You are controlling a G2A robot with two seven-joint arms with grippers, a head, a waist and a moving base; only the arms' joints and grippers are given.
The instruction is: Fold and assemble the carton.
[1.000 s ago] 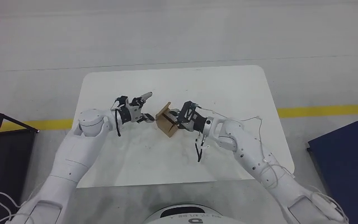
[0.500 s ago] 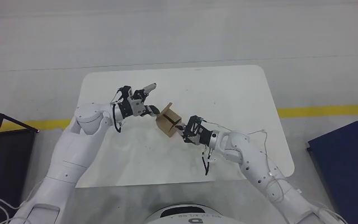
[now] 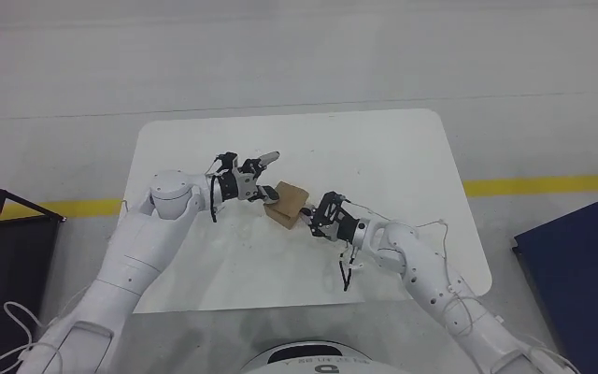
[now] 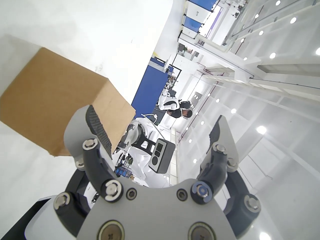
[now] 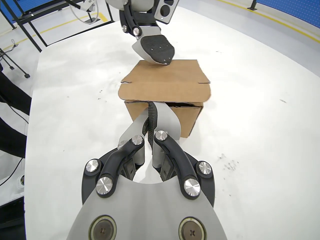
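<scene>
Nearest us, the right gripper (image 5: 151, 106) has its fingers pressed together with nothing visibly between them. The tips are poked into the gap under the tuck flap of the carton (image 5: 163, 93). The carton stands near the middle of the table (image 3: 402, 159), a little toward its left edge. The lid (image 5: 162, 73) lies over the top, but its tuck flap (image 5: 175, 92) juts forward over the front wall (image 5: 186, 119) instead of sitting inside it. Beyond the carton, the left gripper (image 4: 155, 116) is spread wide and grips nothing. One pad (image 5: 156, 47) rests on the far top edge by the lid's hinge line, and the other finger (image 4: 220, 131) hangs free in the air. Step in hand, as we judge it: closing the lid, with the body already squared up and only the tuck left. The next move probably calls for drawing the right tips out from under the flap, then bending the flap down along its crease and sliding it behind the front wall. The left pad would meanwhile brace the carton from behind against sliding. The crease corners are notched, so the flap may snag unless it goes in squarely. Bare tabletop lies on every side, and the far and right edges are well apart from the carton.
</scene>
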